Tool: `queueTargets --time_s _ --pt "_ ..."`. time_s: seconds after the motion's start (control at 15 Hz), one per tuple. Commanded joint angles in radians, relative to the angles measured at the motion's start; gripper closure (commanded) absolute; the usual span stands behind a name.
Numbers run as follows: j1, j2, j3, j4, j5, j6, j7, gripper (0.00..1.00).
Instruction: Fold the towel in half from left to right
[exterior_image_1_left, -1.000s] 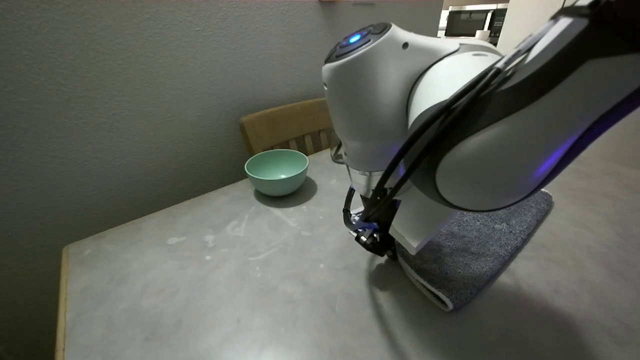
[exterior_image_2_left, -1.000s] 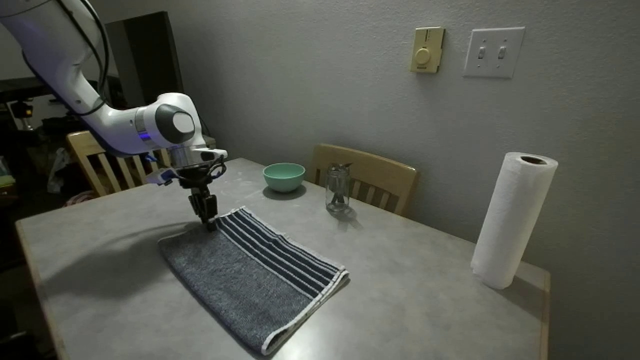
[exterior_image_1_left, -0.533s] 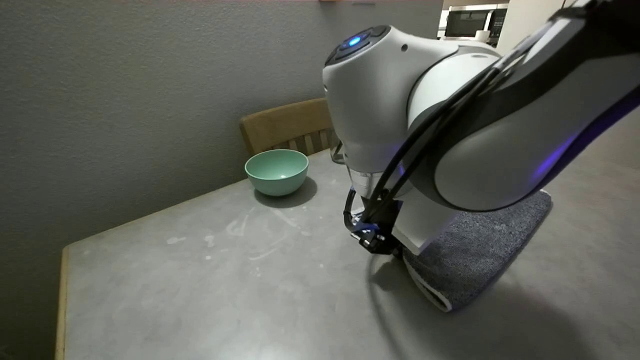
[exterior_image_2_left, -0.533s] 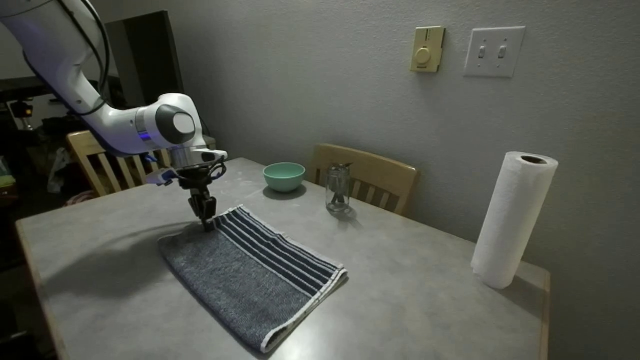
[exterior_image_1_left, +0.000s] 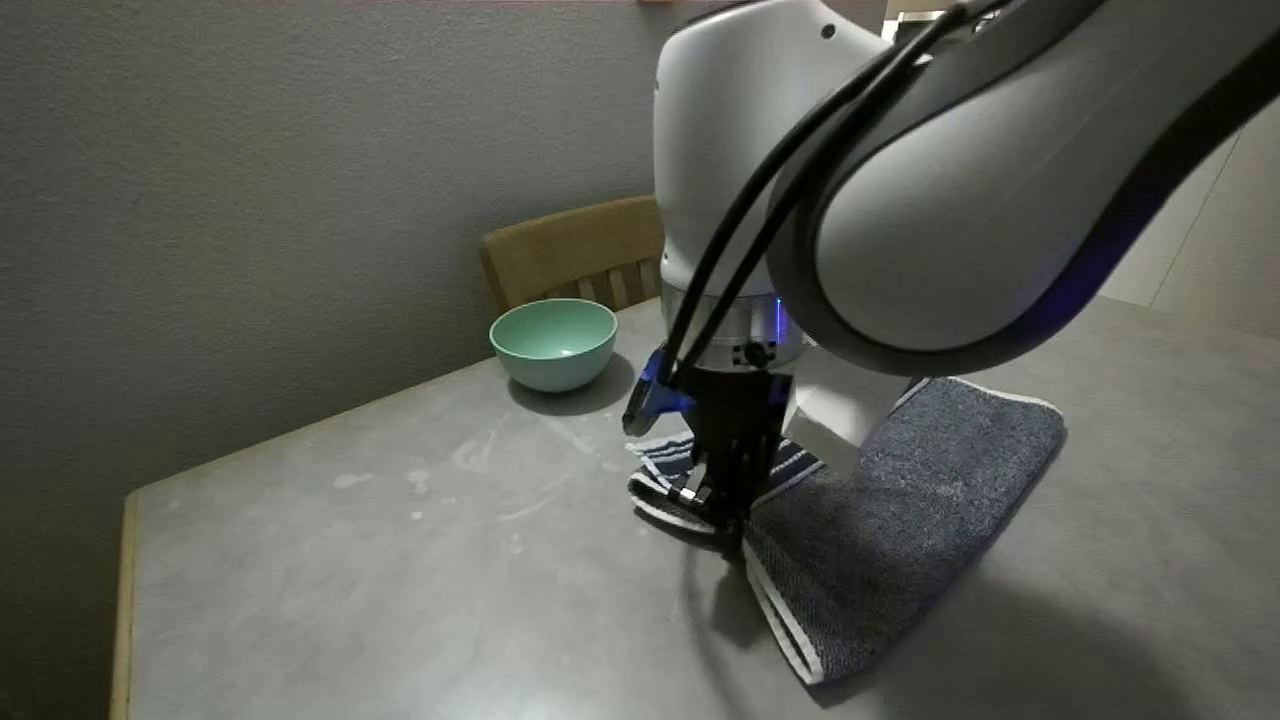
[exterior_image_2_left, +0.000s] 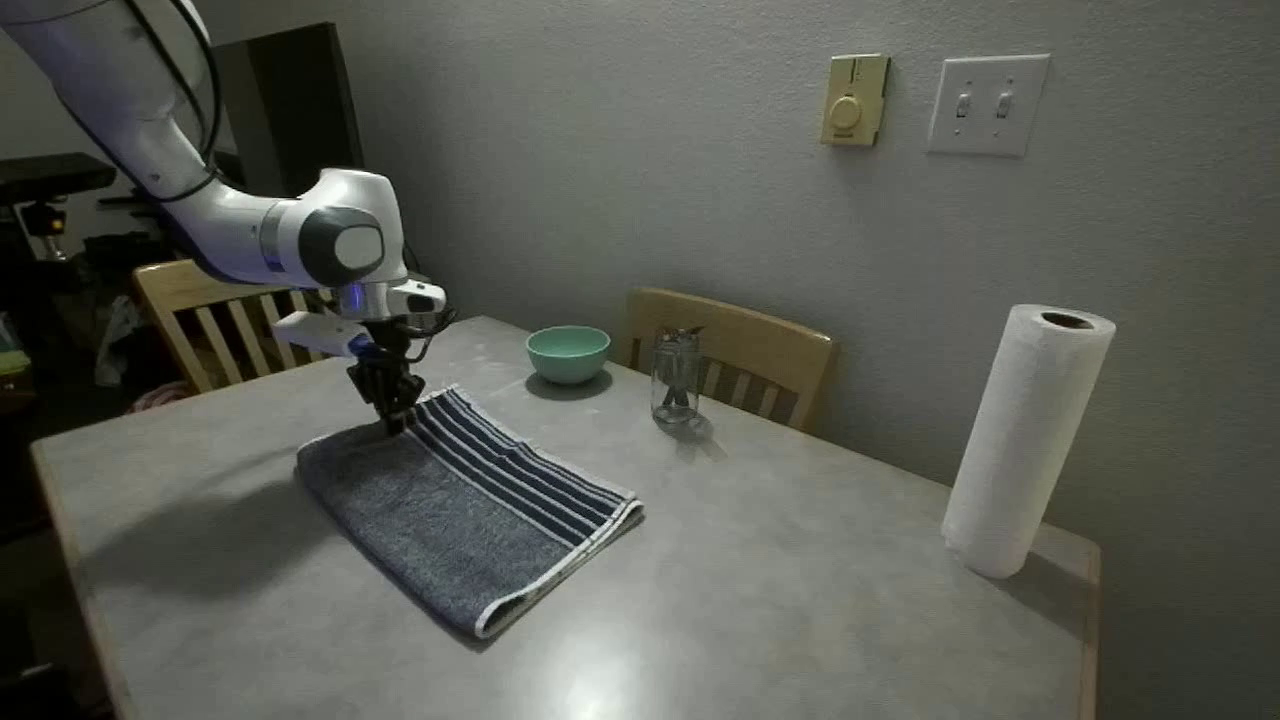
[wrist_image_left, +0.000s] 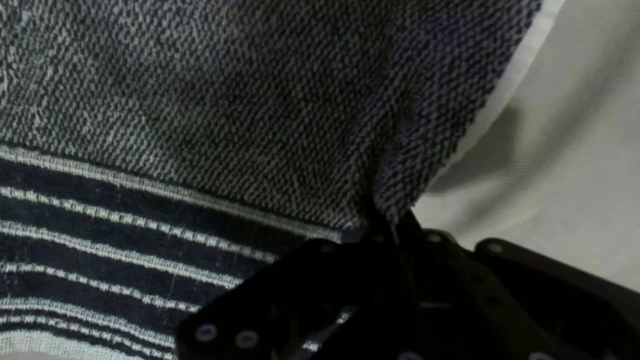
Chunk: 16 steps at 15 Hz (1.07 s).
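Observation:
The dark grey-blue towel (exterior_image_2_left: 440, 510) lies on the table, doubled over with layered edges and a band of thin light stripes along one end. It also shows in an exterior view (exterior_image_1_left: 900, 520), partly hidden by the arm. My gripper (exterior_image_2_left: 395, 425) is down at the towel's edge, close to the striped band. In the wrist view my gripper (wrist_image_left: 392, 222) is shut on a pinched fold of the towel (wrist_image_left: 225, 100); the cloth bunches between the fingertips. In an exterior view the gripper (exterior_image_1_left: 735, 545) points down, with a striped corner showing on its far side.
A teal bowl (exterior_image_2_left: 568, 354) stands near the wall side of the table (exterior_image_2_left: 850, 600). A glass jar with utensils (exterior_image_2_left: 676, 375) stands beyond the towel. A paper towel roll (exterior_image_2_left: 1030, 440) stands at the far right. Wooden chairs (exterior_image_2_left: 735, 345) stand at the table's edges.
My gripper has moved and become more upright, and the towel has slid along with it across the table. A striped corner now shows beside the gripper in an exterior view.

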Motion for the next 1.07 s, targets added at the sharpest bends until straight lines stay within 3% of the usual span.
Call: queueTargets --time_s 0.0,0.53,1.0 --pt "-0.089 -0.044 0.107 -0.036 0.112 0.040 -0.211 0.98" --pt "-0.193 -0.150 0.212 -0.094 0.283 0.007 -0.470 0.98" --pt "-0.269 -0.307 0.217 -0.204 0.375 -0.087 -0.661 0.98"
